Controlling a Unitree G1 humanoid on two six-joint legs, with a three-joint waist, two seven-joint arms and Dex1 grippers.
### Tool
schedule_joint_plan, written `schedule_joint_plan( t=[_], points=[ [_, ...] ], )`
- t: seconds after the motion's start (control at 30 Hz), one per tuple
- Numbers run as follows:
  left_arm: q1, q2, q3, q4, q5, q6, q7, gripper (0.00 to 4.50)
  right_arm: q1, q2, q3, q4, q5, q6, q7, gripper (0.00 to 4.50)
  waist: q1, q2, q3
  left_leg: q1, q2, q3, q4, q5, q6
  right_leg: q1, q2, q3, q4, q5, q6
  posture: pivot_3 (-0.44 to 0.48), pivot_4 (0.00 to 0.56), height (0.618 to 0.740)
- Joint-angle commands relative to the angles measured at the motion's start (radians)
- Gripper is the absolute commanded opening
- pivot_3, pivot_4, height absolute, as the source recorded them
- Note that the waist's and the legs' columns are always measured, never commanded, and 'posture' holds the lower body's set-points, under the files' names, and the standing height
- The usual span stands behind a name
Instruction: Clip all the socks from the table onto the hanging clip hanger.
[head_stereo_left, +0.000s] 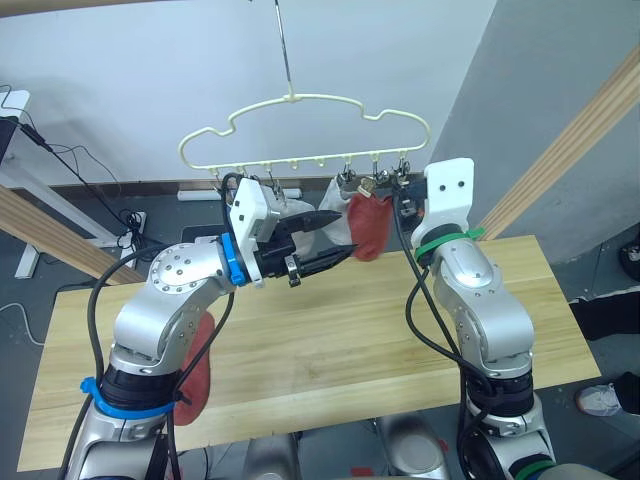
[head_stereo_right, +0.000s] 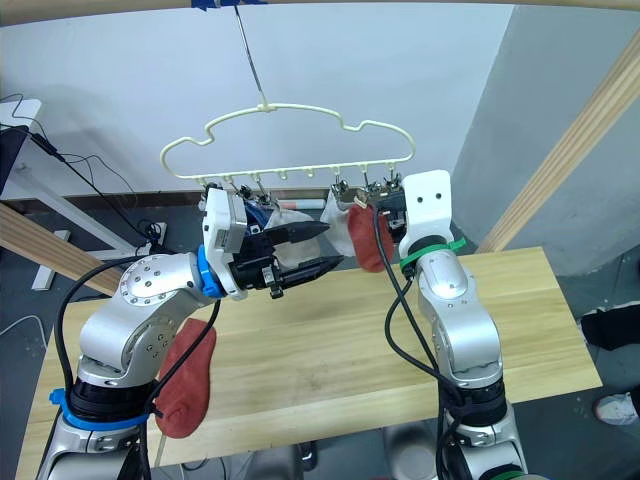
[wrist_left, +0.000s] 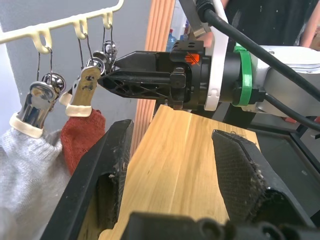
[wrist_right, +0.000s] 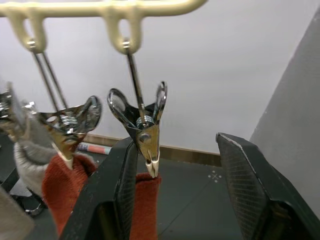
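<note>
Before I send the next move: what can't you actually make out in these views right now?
- Blue sock: eye views, mostly behind the left gripper; whether it is clipped, unclear.
- Red sock on the table: eye views, partly covered by the left arm.
- Hung red sock: right wrist view, its lower part cut off by the edge and a finger.
- Right gripper: head views, fingertips hidden behind its own wrist.
</note>
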Motion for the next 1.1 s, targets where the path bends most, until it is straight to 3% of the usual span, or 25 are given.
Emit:
schedule_joint_plan(
  t=[0.03,0.77,1.1],
  points=[
    [-0.014,-0.004,0.009,-0.017,-0.011,-0.019,-0.004,2.77,-0.022,0.01,-0.012,-0.03,-0.012,-0.011,-0.012,2.55,0.0,0.0,0.0,0.0,0.0,0.0,0.0,0.0,0.0,0.0,0.0,0.0,0.0,0.0,0.0,-0.244,0.286,0.74],
    [-0.025,-0.009,0.0,-0.005,-0.007,-0.032,-0.016,2.77,-0.074,0.198,-0.073,-0.056,0.055,0.078,-0.039,2.55,-0.001,0.0,0.0,0.0,0.001,0.0,0.0,0.0,0.0,0.0,-0.001,0.0,0.001,0.0,0.0,-0.243,0.283,0.74],
    [-0.021,-0.011,-0.003,-0.002,-0.006,-0.037,-0.012,2.77,-0.077,0.211,-0.071,-0.075,0.093,0.078,-0.052,2.55,-0.002,0.0,0.0,0.0,0.001,0.0,0.0,0.0,0.0,0.0,-0.001,0.0,0.001,0.0,0.0,-0.243,0.283,0.74]
  ],
)
